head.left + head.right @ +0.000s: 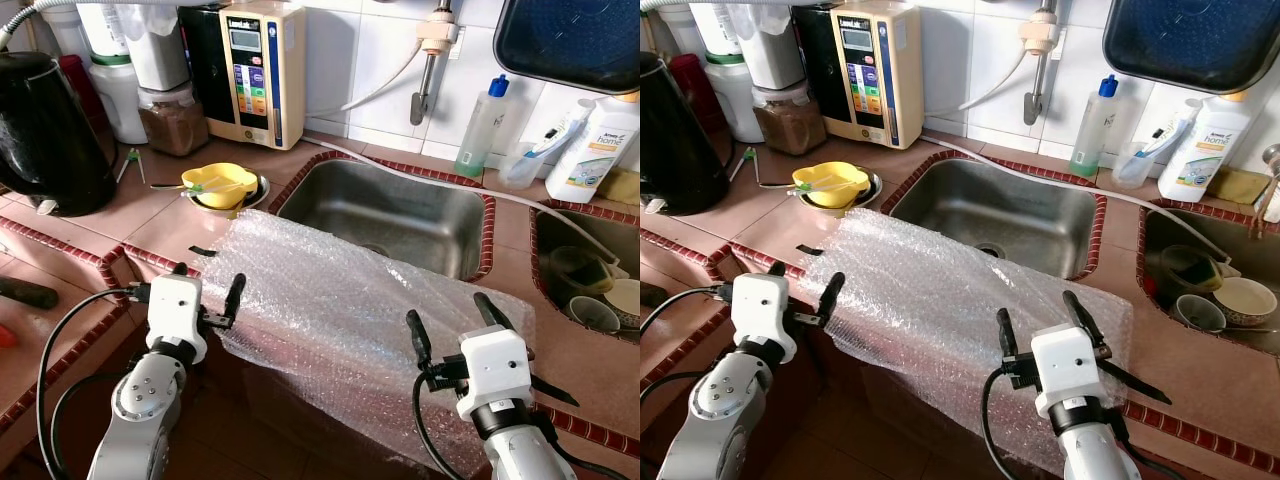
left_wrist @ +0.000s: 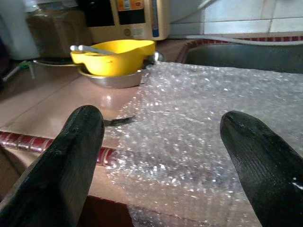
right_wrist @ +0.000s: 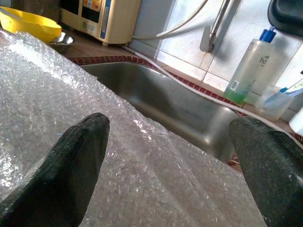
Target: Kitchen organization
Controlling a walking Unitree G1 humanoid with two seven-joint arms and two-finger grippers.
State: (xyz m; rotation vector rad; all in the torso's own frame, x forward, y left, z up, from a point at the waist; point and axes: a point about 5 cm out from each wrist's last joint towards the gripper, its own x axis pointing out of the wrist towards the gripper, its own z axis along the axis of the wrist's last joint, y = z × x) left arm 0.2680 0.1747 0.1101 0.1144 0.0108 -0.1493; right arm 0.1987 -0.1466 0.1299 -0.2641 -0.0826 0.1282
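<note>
Bubble wrap lying centre frame, draping over counter edge before sink. Left gripper and right gripper hovering at its lower corners, jaws spread, holding nothing. Step judged: approaching for pickup. Next: closing on edges.

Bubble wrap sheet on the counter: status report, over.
Left pincer open at the clear bubble wrap sheet's left edge. Right pincer open over its right end. Sheet lies across the counter, overhanging the steel sink. Nothing blocking.
</note>
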